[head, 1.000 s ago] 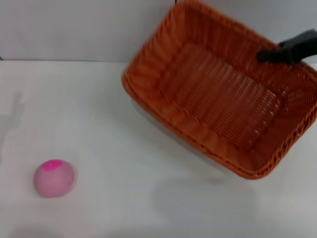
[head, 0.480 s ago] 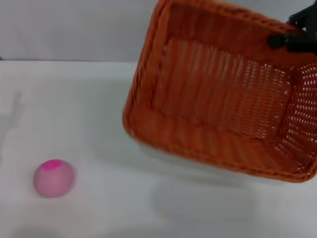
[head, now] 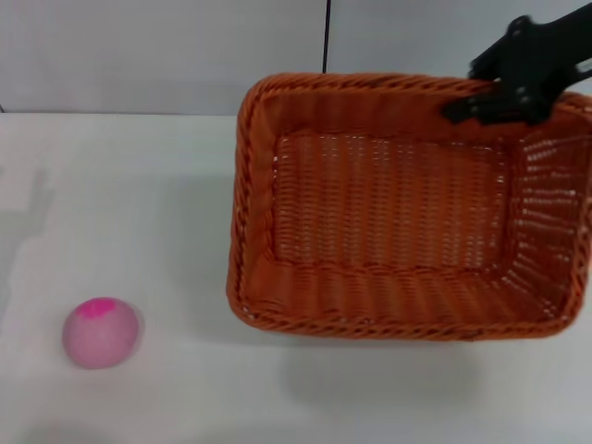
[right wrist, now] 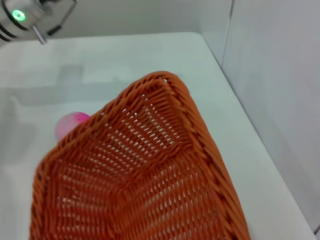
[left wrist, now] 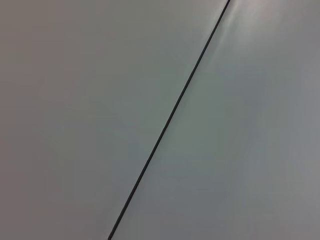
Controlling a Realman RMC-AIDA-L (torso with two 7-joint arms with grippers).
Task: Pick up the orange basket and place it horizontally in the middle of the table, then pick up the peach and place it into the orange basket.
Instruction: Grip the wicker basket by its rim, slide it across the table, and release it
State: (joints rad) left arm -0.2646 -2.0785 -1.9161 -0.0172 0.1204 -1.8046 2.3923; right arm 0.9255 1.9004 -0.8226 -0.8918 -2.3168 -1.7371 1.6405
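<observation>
The orange basket point(head: 370, 322) hangs with its long side running left to right over the white table point(head: 139, 203), right of the middle, its opening facing up. My right gripper point(head: 474, 94) is shut on its braided far rim near the far right corner. From the right wrist, the basket point(right wrist: 150, 165) fills the lower part of the view. The peach point(head: 101, 332) sits alone near the table's front left, well apart from the basket; it also peeks past the basket's rim, the peach point(right wrist: 70, 125) partly hidden. The left gripper is out of view.
A grey wall with a dark vertical seam point(head: 326, 37) stands behind the table; the left wrist view shows only that wall. A metal part with a green light point(right wrist: 19, 15) hangs over the table's far left side. Bare tabletop lies between peach and basket.
The basket has swung from a tilted, diagonal pose to level and square to the table, and has been lifted higher. The right gripper has moved with it. The peach stays put.
</observation>
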